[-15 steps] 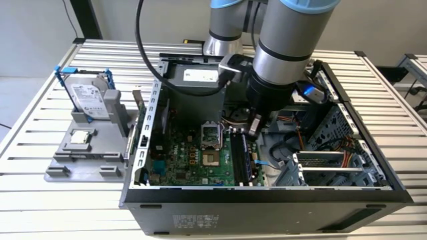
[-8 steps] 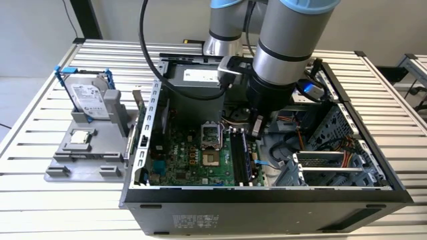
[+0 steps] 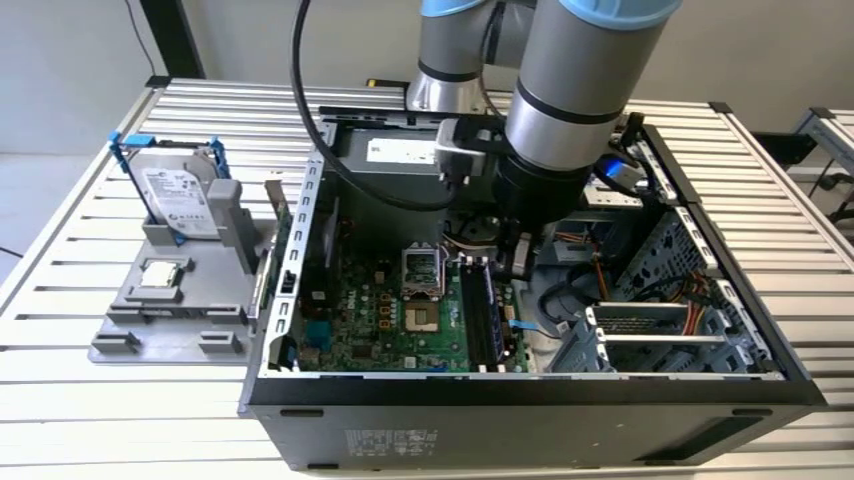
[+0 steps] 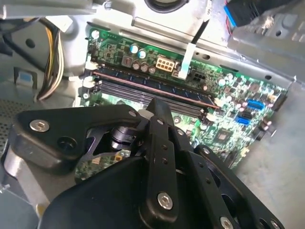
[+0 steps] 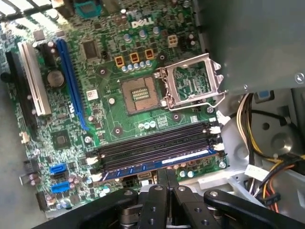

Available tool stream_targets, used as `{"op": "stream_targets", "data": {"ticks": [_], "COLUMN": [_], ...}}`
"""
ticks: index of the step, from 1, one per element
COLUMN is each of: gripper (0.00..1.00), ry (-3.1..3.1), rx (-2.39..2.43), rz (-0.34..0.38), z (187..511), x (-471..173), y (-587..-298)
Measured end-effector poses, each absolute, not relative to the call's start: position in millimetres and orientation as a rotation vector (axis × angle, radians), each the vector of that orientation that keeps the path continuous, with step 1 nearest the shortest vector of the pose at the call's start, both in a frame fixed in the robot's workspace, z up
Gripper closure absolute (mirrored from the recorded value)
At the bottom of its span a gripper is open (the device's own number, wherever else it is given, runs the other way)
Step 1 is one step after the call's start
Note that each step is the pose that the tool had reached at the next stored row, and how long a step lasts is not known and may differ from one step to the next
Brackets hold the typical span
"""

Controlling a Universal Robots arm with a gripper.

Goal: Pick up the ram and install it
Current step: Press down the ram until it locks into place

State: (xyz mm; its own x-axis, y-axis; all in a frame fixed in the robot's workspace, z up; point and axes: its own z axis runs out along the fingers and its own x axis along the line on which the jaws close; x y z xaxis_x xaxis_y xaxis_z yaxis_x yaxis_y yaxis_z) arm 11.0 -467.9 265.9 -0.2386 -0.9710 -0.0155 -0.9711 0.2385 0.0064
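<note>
The ram (image 5: 143, 165) is a dark blue strip with a pale label. It stands on edge in the motherboard slot nearest my gripper, between white latches. In the second wrist view the ram (image 4: 152, 89) runs across the green board. In the exterior view the ram (image 3: 489, 310) lies inside the open computer case (image 3: 534, 410). My gripper (image 5: 165, 175) hangs just over the middle of the strip, its black fingers (image 5: 158, 183) pressed together with nothing between them. I cannot tell whether the tips touch the ram. The gripper (image 3: 521, 262) reaches down into the case from the arm.
The open CPU socket (image 5: 190, 83) lies beside the slots. Bundled cables (image 5: 267, 162) and a metal drive cage (image 3: 667, 340) crowd one side. On the exterior view's left, a hard drive in a blue frame (image 3: 174, 190) stands on a grey fixture (image 3: 174, 310).
</note>
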Motion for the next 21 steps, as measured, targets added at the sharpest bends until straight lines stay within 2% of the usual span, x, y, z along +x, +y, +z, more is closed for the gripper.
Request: {"op": "stream_targets", "data": {"ticks": [13,21], "gripper": [1.0,1.0], "ry": [2.263,2.232], "rx": [-2.164,-2.196], "rz": [0.03,0.03], "z": [265,252], "x": [11,11], "y": [-468,-468]}}
